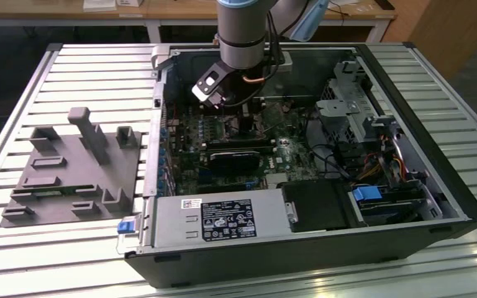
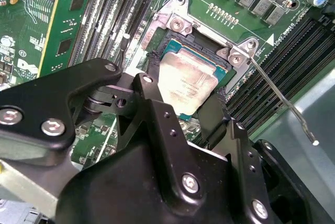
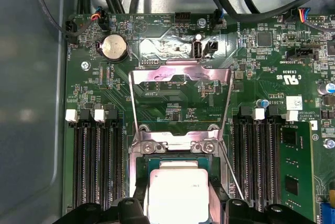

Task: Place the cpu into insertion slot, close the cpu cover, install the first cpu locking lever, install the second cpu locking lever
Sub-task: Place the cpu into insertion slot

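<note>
End effector (image 2: pixel 182 92) is clenched on the cpu (image 2: pixel 188 77). The black fingers (image 2: pixel 149 103) press two opposite edges of the chip, seen in both wrist views. The cpu sits at the insertion slot (image 2: pixel 180 40), silver top up, inside the dark rim. Can't tell if it is fully seated or a hair above.

Cpu cover (image 3: pixel 180 75) stands swung open on its hinge, well clear of the chip, with green board showing through its window. A locking lever (image 2: pixel 277 96) sticks out unlatched from the socket corner as a thin bare rod.

Step in hand, as I judge it: step one, placing the cpu. Cover and both levers are not yet done. The next move calls for the chip lying flat and square in the rim, with no sideways shove on the pins.

Counts:
- End effector: one.
- Cpu: one.
- Insertion slot: one.
- Cover: one.
- Lever: one plainly seen. A second thin rod runs along the cover's other side in the first wrist view, likely the other lever, not sure.
- Memory slots (image 3: pixel 97 166): two banks flanking the socket.

In the exterior view the arm (image 1: pixel 243 31) reaches down into the open computer case (image 1: pixel 437 161), which lies on a slatted desk (image 1: pixel 97 74).
</note>
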{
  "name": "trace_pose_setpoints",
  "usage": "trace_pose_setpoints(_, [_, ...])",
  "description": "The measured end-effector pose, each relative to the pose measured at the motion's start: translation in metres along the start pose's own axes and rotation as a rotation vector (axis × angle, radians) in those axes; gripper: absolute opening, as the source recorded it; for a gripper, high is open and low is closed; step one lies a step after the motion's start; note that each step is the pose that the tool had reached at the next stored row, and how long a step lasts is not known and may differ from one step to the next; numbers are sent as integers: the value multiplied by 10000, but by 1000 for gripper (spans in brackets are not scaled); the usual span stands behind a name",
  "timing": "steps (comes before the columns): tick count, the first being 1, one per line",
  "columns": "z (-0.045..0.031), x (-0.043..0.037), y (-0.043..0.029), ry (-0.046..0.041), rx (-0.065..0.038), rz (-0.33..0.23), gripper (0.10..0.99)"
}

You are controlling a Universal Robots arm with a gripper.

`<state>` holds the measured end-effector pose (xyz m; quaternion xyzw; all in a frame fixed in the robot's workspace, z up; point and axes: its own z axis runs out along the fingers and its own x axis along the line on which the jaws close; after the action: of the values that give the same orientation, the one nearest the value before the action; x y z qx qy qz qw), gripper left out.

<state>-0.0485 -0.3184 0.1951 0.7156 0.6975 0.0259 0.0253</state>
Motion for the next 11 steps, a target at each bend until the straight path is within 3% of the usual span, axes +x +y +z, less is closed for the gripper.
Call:
trace_pose_setpoints(5, [0,0,-1,0,0,1,549])
trace_pose_setpoints(6, [0,0,-1,0,0,0,612])
trace_pose_setpoints(11, [0,0,-3,0,0,1,612])
